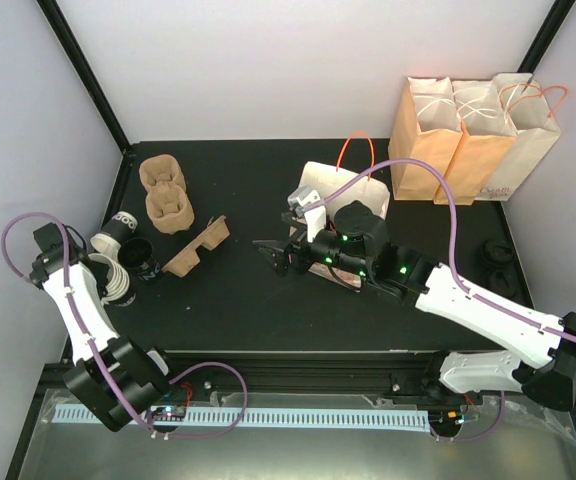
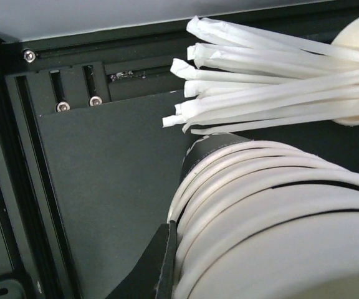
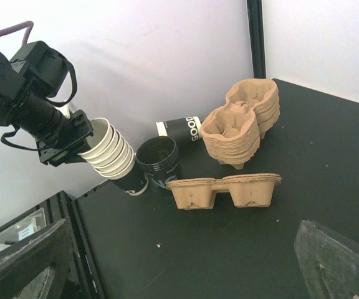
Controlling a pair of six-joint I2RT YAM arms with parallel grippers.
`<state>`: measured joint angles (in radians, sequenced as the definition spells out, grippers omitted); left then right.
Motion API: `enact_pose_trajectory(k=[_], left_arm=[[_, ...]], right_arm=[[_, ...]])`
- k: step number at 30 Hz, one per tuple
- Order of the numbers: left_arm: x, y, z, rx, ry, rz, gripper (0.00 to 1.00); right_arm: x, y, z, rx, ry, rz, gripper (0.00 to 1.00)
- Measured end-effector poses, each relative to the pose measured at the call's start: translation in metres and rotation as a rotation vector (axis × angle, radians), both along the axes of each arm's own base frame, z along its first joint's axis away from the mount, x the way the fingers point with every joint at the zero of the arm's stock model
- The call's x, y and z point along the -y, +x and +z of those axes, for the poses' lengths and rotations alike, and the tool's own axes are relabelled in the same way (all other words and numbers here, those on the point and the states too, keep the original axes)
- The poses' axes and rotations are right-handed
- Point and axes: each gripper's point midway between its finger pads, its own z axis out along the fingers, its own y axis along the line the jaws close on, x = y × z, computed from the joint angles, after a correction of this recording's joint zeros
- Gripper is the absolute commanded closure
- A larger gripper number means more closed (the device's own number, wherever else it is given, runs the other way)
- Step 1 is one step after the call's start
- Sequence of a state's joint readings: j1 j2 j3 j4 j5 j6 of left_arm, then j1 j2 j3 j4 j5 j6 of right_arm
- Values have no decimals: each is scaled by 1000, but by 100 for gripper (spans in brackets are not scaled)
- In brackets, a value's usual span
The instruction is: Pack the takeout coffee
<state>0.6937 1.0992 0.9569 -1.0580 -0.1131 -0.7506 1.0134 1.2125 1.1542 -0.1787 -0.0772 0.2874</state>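
The takeout coffee [image 3: 159, 169], a small black paper cup with white lettering whose dark round top is open, with no lid, is found upright near the left edge of the tabletop [image 1: 268, 310]. It is just beside a tilted stack of white paper cups [image 3: 110, 149] on its near side and near a single brown moulded-pulp cup carrier [image 3: 224, 190] on the side toward the middle. A second black paper cup [image 3: 181, 128] is seen lying on its side behind it. The left jaws are drawn together and appear pinched on the rim of the topmost white cup, with white paper-wrapped straws [image 2: 260, 81] showing just beyond in the left wrist view. The right jaws are spread wide with nothing between them, over the middle of the tabletop and well apart from the coffee. Whether the cup is filled cannot be told, so it is best treated as though liquid were inside: kept upright and moved without jerks. The thin paper wall is expected to give under a hard squeeze. The coated, tapered side is judged smooth enough to slide down through a loose grip. A hold is best taken across the upper body just under the rolled rim, which stiffens the wall. The three upright paper bags [image 1: 473, 135] at the far right corner are well apart from it.
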Motion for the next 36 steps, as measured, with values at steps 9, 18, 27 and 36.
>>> enact_pose_trajectory(k=[9,18,27,36], left_arm=[[6,-4,-1,-27,-41,7,98],[39,-25,-2,-73,-160,-16,98],[86,-29,8,20,-195,-91,98],[104,-17,0,-28,-238,-126,8]], right_arm=[[3,-2,-1,-2,10,0,0],[1,-3,4,2,29,9,0],[1,-3,6,6,35,9,0],[1,-3,6,7,35,7,0]])
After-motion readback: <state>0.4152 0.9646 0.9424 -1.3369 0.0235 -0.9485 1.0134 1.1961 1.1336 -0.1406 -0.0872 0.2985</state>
